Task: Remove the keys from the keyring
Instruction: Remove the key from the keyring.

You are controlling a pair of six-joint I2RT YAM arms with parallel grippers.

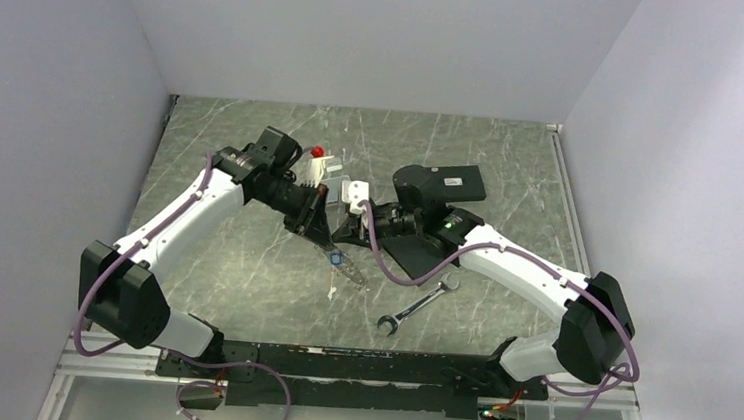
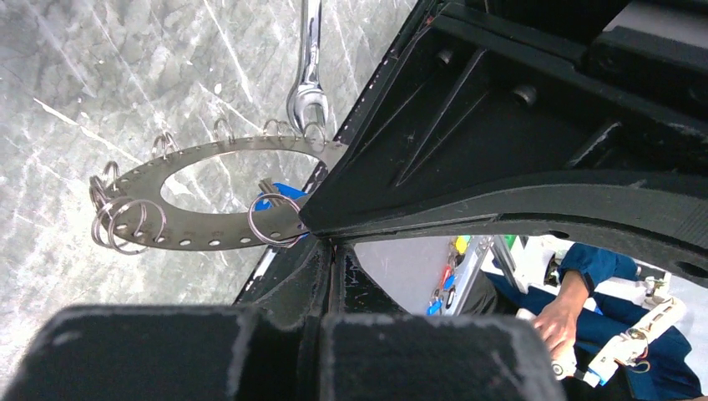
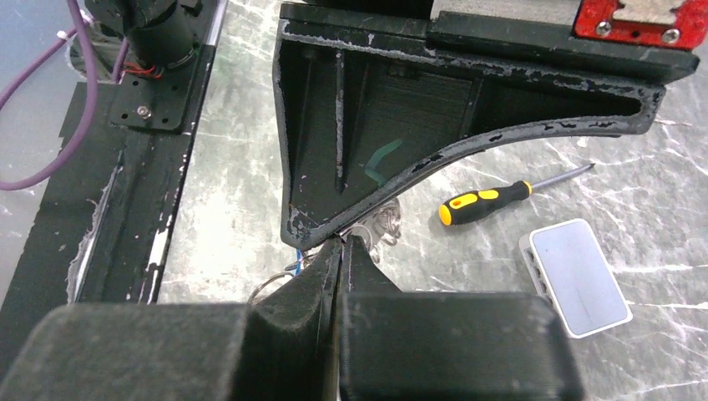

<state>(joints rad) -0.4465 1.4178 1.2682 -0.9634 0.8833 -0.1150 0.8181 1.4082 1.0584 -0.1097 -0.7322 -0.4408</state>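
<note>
The keyring (image 2: 138, 180) is up off the table, caught at one end where the two pairs of jaws meet. That end disappears behind the black fingers, so its gripped edge cannot be seen. The left jaws are clenched on it. The right jaws are clenched too, tip to tip against the left ones, but what they pinch is hidden. From the right wrist only a scrap of bright metal and a wire loop show beside the fingers.

The keyring is a flat oval band pierced with holes. Its long axis runs straight out from the left jaws, broad face steeply tilted. From overhead it is a small sliver slanting from the jaws toward the arms' bases.

The keys (image 2: 108, 219) look like small wire loops along its rim, bunched thickest at the end farthest from the jaws. A blue piece (image 2: 280, 197) is half covered close to the jaws.

Beyond the keyring a wrench (image 2: 306, 75) lies on the table (image 2: 100, 75), cut off by the frame. Past the right jaws lie a yellow-handled screwdriver (image 3: 484, 200) and a white box (image 3: 576, 280).

The table is grey-green stone with pale veins. Plain pale walls (image 1: 362, 29) close it in on three sides.
</note>
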